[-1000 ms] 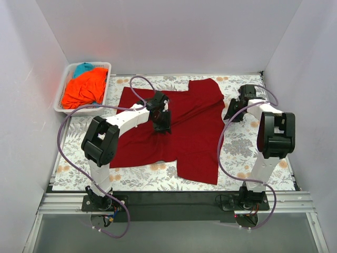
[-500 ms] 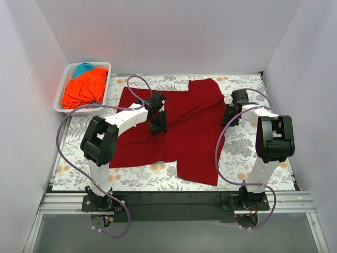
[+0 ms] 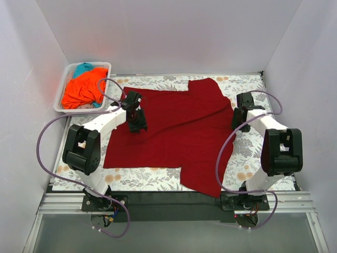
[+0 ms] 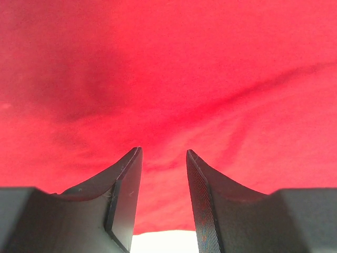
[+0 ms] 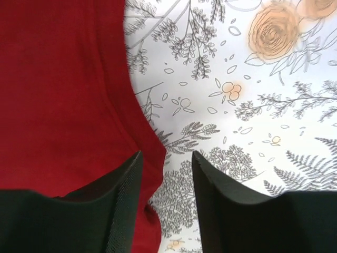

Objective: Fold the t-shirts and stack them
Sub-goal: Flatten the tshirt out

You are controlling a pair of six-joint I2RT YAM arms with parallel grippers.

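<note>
Dark red short-sleeved cloth t-shirt [image 3: 174, 132] lies spread open across the middle of the tabletop, on the floral-patterned tablecloth [image 3: 263, 158]. Mostly flat, shallow creases; one part reaches toward the far right, another hangs down to the near edge right of centre. Left gripper [image 3: 138, 125] sits low over the shirt's far-left area, well inside its outline. In the left wrist view its two dark fingers [image 4: 124, 195] stand apart with a narrow gap, nothing held, red cloth filling the view beyond them. Right gripper [image 3: 238, 124] is at the shirt's right edge. The right wrist view shows its fingers [image 5: 216, 200] apart too, empty, with the shirt's hem running just under the gap, red cloth to one side and bare tablecloth to the other. White slotted plastic basket [image 3: 59, 101] stands at the far left corner, beside the shirt but apart from it. Inside it a crumpled bright orange t-shirt [image 3: 84, 89], with a teal t-shirt [image 3: 82, 68] behind it at the far end.
</note>
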